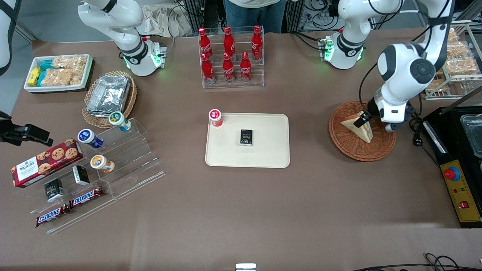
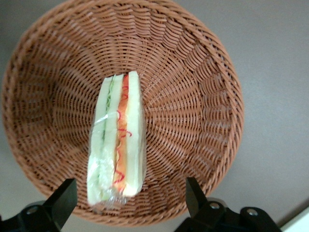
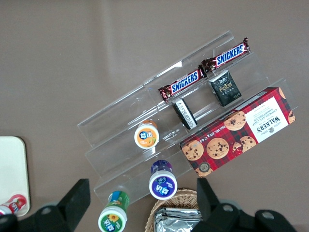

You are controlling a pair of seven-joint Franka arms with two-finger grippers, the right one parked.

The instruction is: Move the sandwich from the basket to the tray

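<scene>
The sandwich [image 1: 360, 129], a plastic-wrapped triangular wedge, lies in the round reddish-brown wicker basket [image 1: 348, 148] toward the working arm's end of the table. In the left wrist view the sandwich [image 2: 118, 140] shows its cut edge with green and orange-red filling, resting on the basket [image 2: 193, 111] floor. My gripper [image 1: 375, 123] hangs just above the basket and is open. The sandwich lies below its fingers [image 2: 129, 193], with no contact visible. The cream tray [image 1: 271, 150] sits mid-table and holds a small black box [image 1: 246, 137].
A red-capped cup [image 1: 215, 117] stands at the tray's corner. Cola bottles [image 1: 229, 56] stand in a rack farther from the camera. A black machine with a red button [image 1: 452, 174] and a wire rack of snacks [image 1: 457, 62] flank the basket. Acrylic steps with snacks [image 1: 90, 165] lie toward the parked arm's end.
</scene>
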